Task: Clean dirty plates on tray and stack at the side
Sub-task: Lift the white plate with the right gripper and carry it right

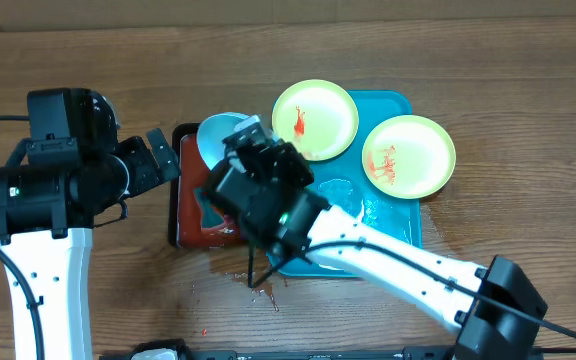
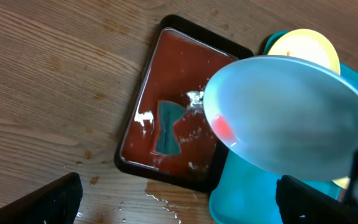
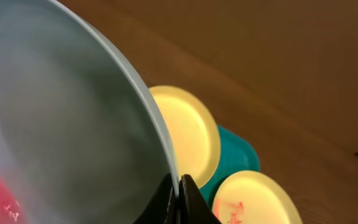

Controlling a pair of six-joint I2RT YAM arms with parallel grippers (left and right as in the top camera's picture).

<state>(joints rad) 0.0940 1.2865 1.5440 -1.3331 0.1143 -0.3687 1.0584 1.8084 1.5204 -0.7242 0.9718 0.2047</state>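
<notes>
My right gripper [image 3: 179, 196] is shut on the rim of the light blue plate [image 1: 218, 138] and holds it tilted over the black tray's right side. The plate fills the left half of the right wrist view [image 3: 61, 124] and shows in the left wrist view [image 2: 291, 118] with a red smear at its low edge. Two yellow-green plates with red-orange smears [image 1: 315, 119] [image 1: 409, 155] lie on the turquoise tray [image 1: 403, 225]. My left gripper [image 2: 179, 199] is open and empty, above the table near the black tray's left edge.
A black tray of red liquid [image 2: 169, 106] holds a sunk teal sponge [image 2: 166, 127]. Liquid is spilled on the wood [image 1: 258, 285] in front of it. The right arm [image 1: 398, 265] crosses the turquoise tray's front.
</notes>
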